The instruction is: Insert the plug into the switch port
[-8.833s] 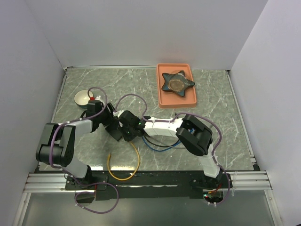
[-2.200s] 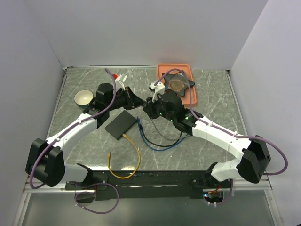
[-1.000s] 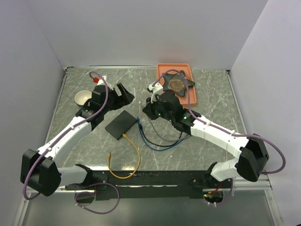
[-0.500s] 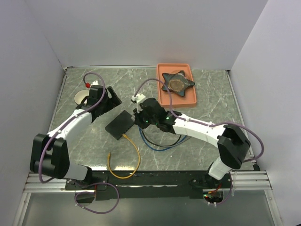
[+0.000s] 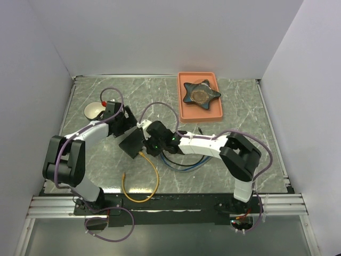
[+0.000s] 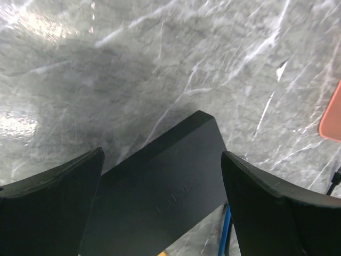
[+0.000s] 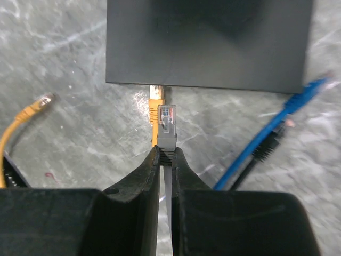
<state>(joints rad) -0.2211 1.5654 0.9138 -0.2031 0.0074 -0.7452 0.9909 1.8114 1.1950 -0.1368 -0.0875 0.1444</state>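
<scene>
Your clear plastic plug on its grey cable [image 7: 167, 120] sits pinched in the right tool [image 7: 166, 152], whose two fingers are pressed together on the cable right behind it. In the right wrist view the plug points toward 12 o'clock at the near edge of the flat black rectangular box [image 7: 208, 42], just short of that edge and not touching it. The sockets themselves do not show from this angle. At 11 o'clock from your plug, just beside it, an orange cable [image 7: 155, 101] already runs into that same edge. A blue cable [image 7: 298, 101] lies at 3 o'clock. The left tool [image 6: 161, 154] is spread wide, one finger on either side of the box's far end. Whether the fingers touch it you cannot tell. On the grey marbled bench [image 5: 240, 114], an orange rectangular tray [image 5: 184, 114] holding a dark star-shaped object [image 5: 201, 93] sits at 1 o'clock from the box, well apart. A small pale bowl [image 5: 93, 110] sits at 10 o'clock.
</scene>
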